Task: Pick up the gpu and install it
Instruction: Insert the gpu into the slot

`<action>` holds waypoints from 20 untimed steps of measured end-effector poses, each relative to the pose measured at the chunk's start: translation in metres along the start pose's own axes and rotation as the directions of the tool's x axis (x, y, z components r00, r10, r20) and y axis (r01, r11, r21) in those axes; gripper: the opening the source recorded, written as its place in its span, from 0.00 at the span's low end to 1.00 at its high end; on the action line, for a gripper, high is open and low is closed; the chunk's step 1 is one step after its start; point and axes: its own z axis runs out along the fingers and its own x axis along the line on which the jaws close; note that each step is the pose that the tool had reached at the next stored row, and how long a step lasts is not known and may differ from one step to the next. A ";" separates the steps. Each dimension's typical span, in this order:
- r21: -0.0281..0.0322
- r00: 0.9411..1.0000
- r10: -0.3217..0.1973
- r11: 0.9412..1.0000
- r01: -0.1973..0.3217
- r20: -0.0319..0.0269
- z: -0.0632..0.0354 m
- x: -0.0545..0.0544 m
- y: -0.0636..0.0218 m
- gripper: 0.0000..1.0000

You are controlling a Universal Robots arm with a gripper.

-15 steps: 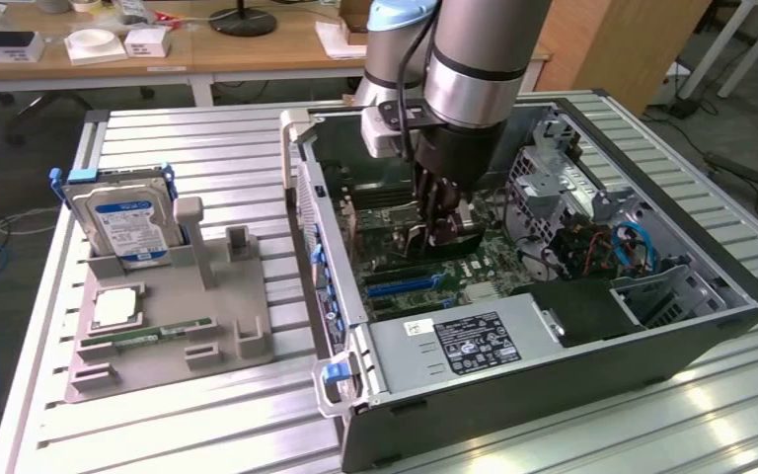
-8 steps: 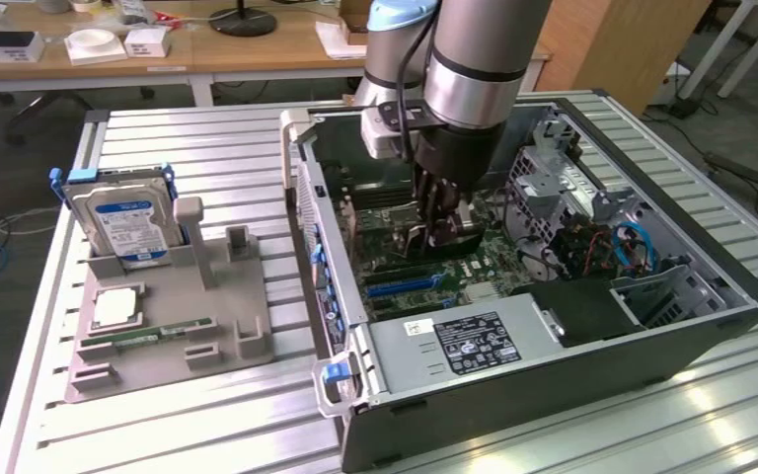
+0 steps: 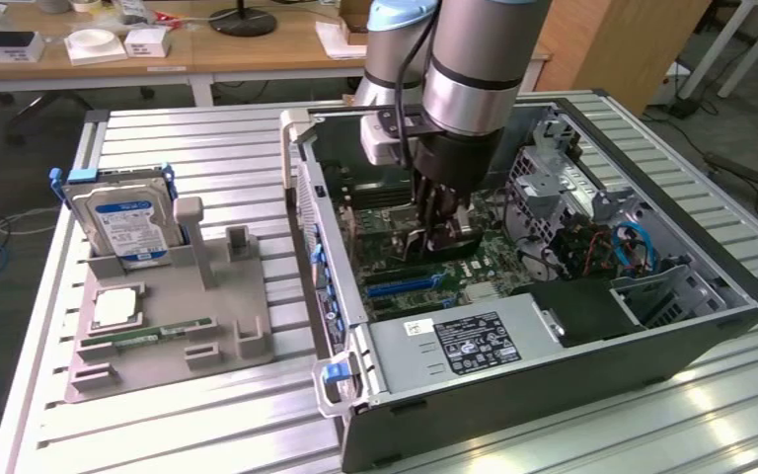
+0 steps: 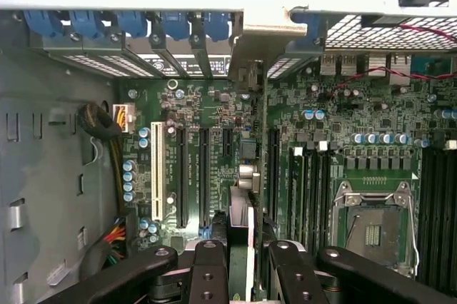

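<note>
My gripper [image 3: 438,229] reaches down inside the open computer case [image 3: 695,326], shut on the gpu [image 3: 449,245], a dark flat card held on edge just above the motherboard [image 3: 393,252]. In the wrist view the gpu [image 4: 241,218] runs edge-on away from between my two black fingers [image 4: 211,268]. Its silvery end bracket [image 4: 265,36] sits against the case's rear slot openings. The card hangs over the long black expansion slots [image 4: 203,175], next to the rightmost one. Whether its edge is seated in a slot cannot be told.
A grey fixture [image 3: 169,326] outside the case holds the silver hard drive [image 3: 122,222], a processor chip [image 3: 115,306] and a green RAM stick [image 3: 149,336]. Inside are the empty CPU socket [image 4: 371,229], drive cage [image 3: 551,173], blue cables [image 3: 632,247] and blue slot clips [image 4: 132,22].
</note>
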 end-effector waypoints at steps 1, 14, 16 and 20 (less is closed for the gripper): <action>0.000 1.000 0.000 1.000 0.000 0.000 0.0010 0.000 0.0000 0.27; 0.000 1.000 0.000 1.000 0.000 0.000 0.0154 0.000 0.0000 0.27; 0.000 1.000 0.000 1.000 0.000 0.000 0.0172 0.000 0.0000 0.27; 0.000 1.000 0.000 1.000 0.000 0.000 0.0207 0.000 0.0000 0.27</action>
